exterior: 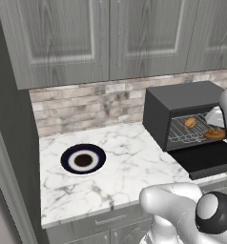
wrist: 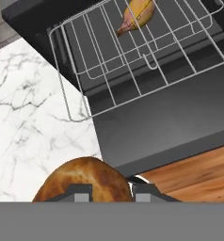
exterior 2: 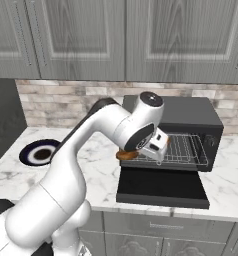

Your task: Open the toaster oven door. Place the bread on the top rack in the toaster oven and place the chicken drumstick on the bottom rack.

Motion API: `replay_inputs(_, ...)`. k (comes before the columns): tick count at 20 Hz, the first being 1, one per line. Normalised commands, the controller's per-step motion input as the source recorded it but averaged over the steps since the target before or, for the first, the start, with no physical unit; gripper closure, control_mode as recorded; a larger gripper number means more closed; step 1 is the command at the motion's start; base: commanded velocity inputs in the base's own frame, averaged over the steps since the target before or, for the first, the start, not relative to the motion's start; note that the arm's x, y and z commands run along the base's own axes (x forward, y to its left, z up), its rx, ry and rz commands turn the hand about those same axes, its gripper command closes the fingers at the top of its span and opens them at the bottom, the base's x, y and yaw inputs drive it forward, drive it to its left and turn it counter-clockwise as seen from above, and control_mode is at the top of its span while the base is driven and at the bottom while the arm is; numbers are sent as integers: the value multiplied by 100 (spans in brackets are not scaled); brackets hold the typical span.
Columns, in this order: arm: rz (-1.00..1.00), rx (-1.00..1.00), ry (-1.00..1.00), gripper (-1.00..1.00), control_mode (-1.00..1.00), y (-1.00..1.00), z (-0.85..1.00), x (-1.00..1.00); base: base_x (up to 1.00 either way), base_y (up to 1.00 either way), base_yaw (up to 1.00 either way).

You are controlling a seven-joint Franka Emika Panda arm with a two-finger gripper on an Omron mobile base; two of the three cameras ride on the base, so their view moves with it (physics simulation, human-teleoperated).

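– Holding the bread (wrist: 85,181) in the gripper (wrist: 111,190) right now; the fingers are closed on it, one on each side of the bun.

– Where is it relative to the toaster oven (exterior 2: 191,112)?

– Just in front of the opening, above the door (exterior 2: 161,187), which lies folded down flat over the counter (exterior: 129,157) edge. My hand camera looks past the bun onto a wire rack (wrist: 132,61), so I judge I'm lining up to slide it in.

– And the chicken drumstick (wrist: 136,16)?

– Already lying on a rack, towards the back. I can't tell from my views whether that is the upper or the lower one.

– Why hold the bread so low and close?

– My guess: the door sticks out far, so the arm has to reach over it, and keeping the bun level with the opening lets it go straight in without clipping the wires.

– Is that the plate (exterior: 83,159) off to the side?

– Yes, a dark-rimmed plate well apart from the oven, on the marble.

– Any brand or label readable on the oven?

– None. The housing and door are plain black, and I can make out no writing anywhere.
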Motion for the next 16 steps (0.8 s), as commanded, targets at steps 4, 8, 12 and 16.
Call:
replay_inputs(4, 0, 0, -2, 100, -100, -10, -2, 19, 0, 0, 0)
replay_inputs(8, 0, 0, -17, 100, -100, -2, -10, 18, 0, 0, 0)
replay_inputs(12, 0, 0, -16, 100, -100, -8, -16, 25, 0, 0, 0)
replay_inputs(16, 0, 0, -7, 100, -100, -16, -16, 31, 0, 0, 0)
